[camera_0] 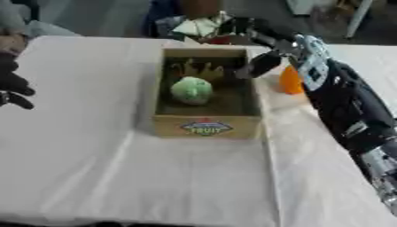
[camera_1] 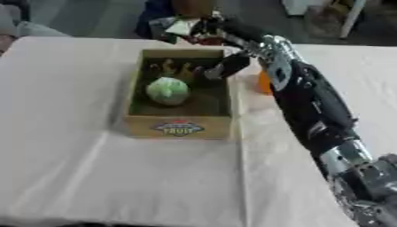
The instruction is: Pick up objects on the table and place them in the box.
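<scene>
Right hand over the box's far right corner

Right hand [camera_0: 262, 63], fingers relaxed and empty, hangs above the box [camera_0: 205, 126]; a green ball [camera_0: 192, 90] lies inside to its left, an orange object [camera_0: 290, 81] on the table just right.

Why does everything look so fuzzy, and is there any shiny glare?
Left eye view: everything is soft, and the box label is unreadable except "FRUIT". Right eye view: equally blurry; the right robot hand is a dark smear over the box rim. No glare in either; the white tablecloth is evenly lit.
</scene>
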Controlling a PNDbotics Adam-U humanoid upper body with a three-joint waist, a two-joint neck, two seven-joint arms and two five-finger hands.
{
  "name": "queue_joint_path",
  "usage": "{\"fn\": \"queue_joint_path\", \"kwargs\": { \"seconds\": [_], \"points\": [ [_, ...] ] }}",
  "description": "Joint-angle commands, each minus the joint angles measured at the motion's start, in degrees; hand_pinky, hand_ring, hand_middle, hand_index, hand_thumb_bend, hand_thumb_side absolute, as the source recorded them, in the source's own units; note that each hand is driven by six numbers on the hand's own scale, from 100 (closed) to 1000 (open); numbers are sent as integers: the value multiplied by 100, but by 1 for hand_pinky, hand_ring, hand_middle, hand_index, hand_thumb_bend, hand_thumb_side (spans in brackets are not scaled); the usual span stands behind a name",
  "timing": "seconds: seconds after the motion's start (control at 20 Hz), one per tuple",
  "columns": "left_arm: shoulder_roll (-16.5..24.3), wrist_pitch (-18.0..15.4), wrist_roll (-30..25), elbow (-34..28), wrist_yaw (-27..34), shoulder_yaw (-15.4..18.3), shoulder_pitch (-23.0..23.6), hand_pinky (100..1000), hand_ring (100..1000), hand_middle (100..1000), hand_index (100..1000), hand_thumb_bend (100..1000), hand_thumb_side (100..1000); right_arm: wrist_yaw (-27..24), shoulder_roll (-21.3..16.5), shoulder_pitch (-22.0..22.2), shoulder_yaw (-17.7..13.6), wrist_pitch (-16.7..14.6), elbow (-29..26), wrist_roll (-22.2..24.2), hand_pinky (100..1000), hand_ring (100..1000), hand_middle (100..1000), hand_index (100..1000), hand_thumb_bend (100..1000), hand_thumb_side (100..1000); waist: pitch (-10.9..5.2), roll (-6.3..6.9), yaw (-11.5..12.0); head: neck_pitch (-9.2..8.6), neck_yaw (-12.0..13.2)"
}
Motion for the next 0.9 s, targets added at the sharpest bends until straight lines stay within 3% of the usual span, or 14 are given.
{"fn": "queue_joint_path", "kwargs": {
  "seconds": [0.05, 0.5, 0.9],
  "points": [
    [104, -9, 19, -59, -39, 66, -28, 523, 599, 555, 756, 100, 781, -102, -424, -40, -203, 245, 21, -82, 783, 832, 860, 886, 510, 551, -83, 9, -19, -46, 48],
    [85, -22, 28, -70, -56, 96, 10, 523, 602, 558, 757, 100, 785, 227, -816, 349, -633, 859, 947, -283, 769, 822, 848, 877, 513, 560, -45, 47, -48, -108, 85],
    [67, -24, 29, -87, -56, 97, 30, 523, 607, 560, 757, 100, 786, 705, -825, 468, -663, 982, 1458, -441, 745, 794, 825, 855, 505, 565, -40, 80, -62, -110, 104]
  ]
}}
